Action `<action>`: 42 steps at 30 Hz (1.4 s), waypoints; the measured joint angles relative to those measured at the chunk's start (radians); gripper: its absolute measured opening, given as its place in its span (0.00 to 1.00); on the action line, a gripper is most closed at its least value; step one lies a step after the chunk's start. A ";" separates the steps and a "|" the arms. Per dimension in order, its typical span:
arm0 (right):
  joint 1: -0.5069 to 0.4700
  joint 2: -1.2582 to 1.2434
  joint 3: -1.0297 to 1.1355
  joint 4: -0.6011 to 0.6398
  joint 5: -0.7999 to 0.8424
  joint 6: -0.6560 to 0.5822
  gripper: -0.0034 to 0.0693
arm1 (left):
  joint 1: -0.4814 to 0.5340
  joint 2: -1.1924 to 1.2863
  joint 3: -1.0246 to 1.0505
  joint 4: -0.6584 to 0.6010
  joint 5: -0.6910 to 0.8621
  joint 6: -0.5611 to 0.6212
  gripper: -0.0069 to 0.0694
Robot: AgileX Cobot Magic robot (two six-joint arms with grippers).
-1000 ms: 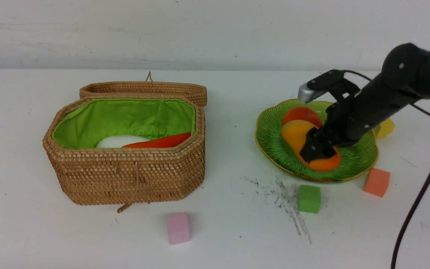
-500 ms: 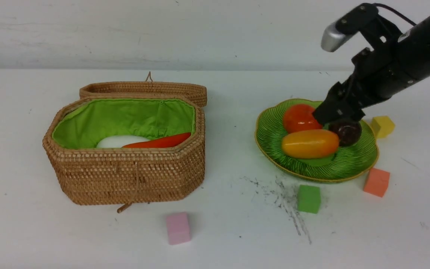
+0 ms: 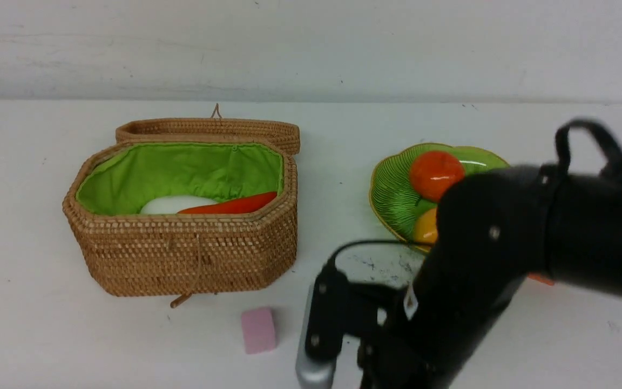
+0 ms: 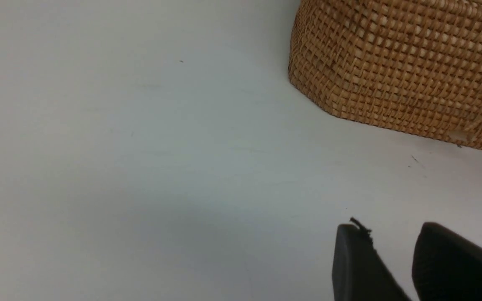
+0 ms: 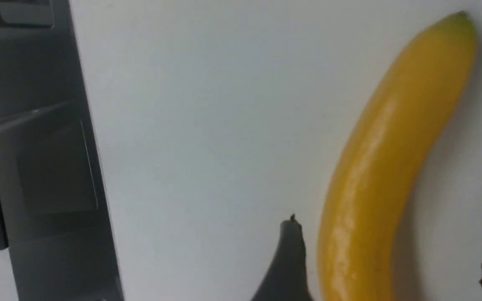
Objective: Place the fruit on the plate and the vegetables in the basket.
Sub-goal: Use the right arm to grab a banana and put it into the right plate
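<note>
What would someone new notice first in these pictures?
The big black right arm fills the near right of the front view, hiding part of the green plate. Its wrist view shows a yellow banana lying on the white table between the open right gripper fingers.

The white counter [image 3: 343,162] carries an open wicker basket [image 3: 181,254]. A pink cube [image 3: 258,329] lies near the basket's front, toward the plate's side. The green plate [image 3: 392,194] sits well apart from the basket, partly hidden. A banana [image 5: 387,167] lies flat on the counter in the right wrist view.
</note>
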 joint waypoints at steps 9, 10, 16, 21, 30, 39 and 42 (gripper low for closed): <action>0.025 0.106 0.112 -0.011 -0.200 0.002 0.83 | 0.000 0.000 0.000 0.000 0.000 0.000 0.37; 0.025 0.109 0.112 -0.011 -0.200 0.002 0.82 | 0.000 0.000 0.000 0.000 0.000 0.000 0.37; 0.004 0.121 0.071 0.020 -0.142 0.003 0.47 | 0.000 0.000 0.000 0.000 0.000 0.000 0.37; -0.151 0.099 -0.074 0.154 -0.041 0.013 0.49 | 0.000 0.000 0.000 0.000 0.000 0.000 0.38; -0.488 0.138 -0.392 0.267 -0.182 0.547 0.49 | 0.000 0.000 0.000 0.000 0.000 0.000 0.39; -0.533 0.409 -0.641 0.267 -0.233 0.740 0.49 | 0.000 0.000 0.000 0.000 0.000 0.000 0.40; -0.536 0.475 -0.687 0.267 -0.244 0.810 0.49 | 0.000 0.000 0.000 0.000 0.000 0.000 0.40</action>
